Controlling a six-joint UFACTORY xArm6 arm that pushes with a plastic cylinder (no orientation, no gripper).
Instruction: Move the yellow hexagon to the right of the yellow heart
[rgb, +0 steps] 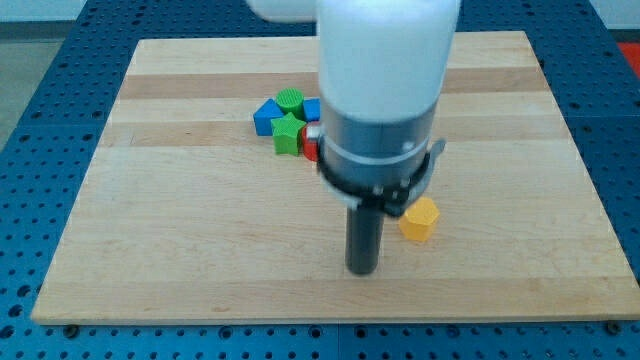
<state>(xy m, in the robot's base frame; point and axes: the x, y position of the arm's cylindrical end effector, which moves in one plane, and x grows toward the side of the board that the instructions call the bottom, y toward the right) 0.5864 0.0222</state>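
The yellow hexagon (420, 219) lies on the wooden board (180, 230), right of the board's middle and toward the view's bottom. My tip (362, 270) rests on the board just left of and slightly below the hexagon, a short gap apart from it. The yellow heart does not show; the arm's white and grey body hides the middle of the board.
A cluster of blocks sits above and left of my tip: a blue block (266, 117), a green round block (290, 99), a green block (288, 134), another blue block (311, 108) and a red block (311, 147), partly hidden by the arm.
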